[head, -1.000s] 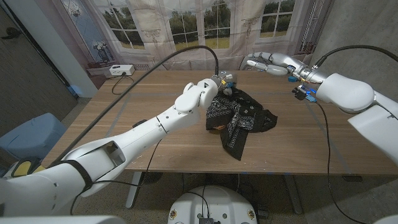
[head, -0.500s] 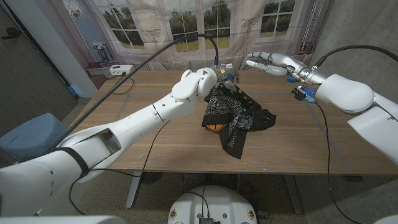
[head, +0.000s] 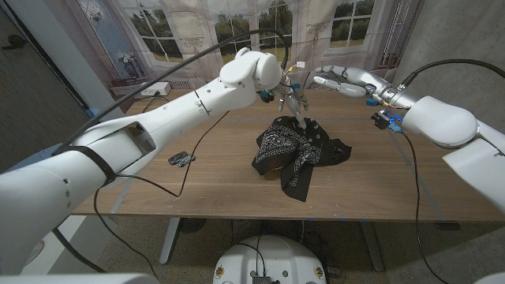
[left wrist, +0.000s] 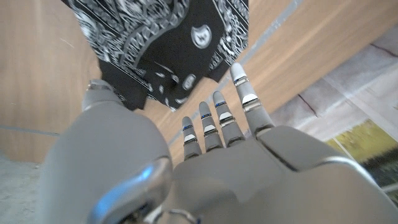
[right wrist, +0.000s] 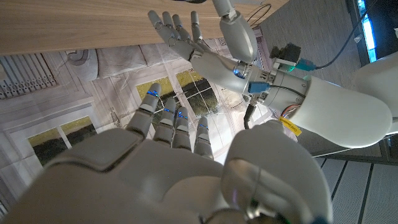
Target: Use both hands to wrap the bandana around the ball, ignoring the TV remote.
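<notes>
The black bandana (head: 300, 150) with white paisley print lies bunched in a mound at the middle of the wooden table (head: 379, 189), one corner trailing toward the front edge. The ball is hidden under it. My left hand (head: 293, 96) hovers above the mound's far side with its fingers pointing down, spread and holding nothing. In the left wrist view the left hand (left wrist: 211, 155) is clear of the bandana (left wrist: 168, 43). My right hand (head: 339, 80) hangs open over the far right of the table, fingers spread. The right wrist view shows the right hand (right wrist: 168, 155) facing the left hand (right wrist: 180, 31).
A small dark remote (head: 180, 158) lies on the table to the left of the bandana. A white box (head: 150, 89) with a cable stands at the far left corner. Cables run along both arms. A curtain printed with windows hangs behind the table.
My left hand has let go of the bandana and risen up and back from it. The cloth has settled, and the orange patch seen earlier is covered. The right hand has stayed put.
</notes>
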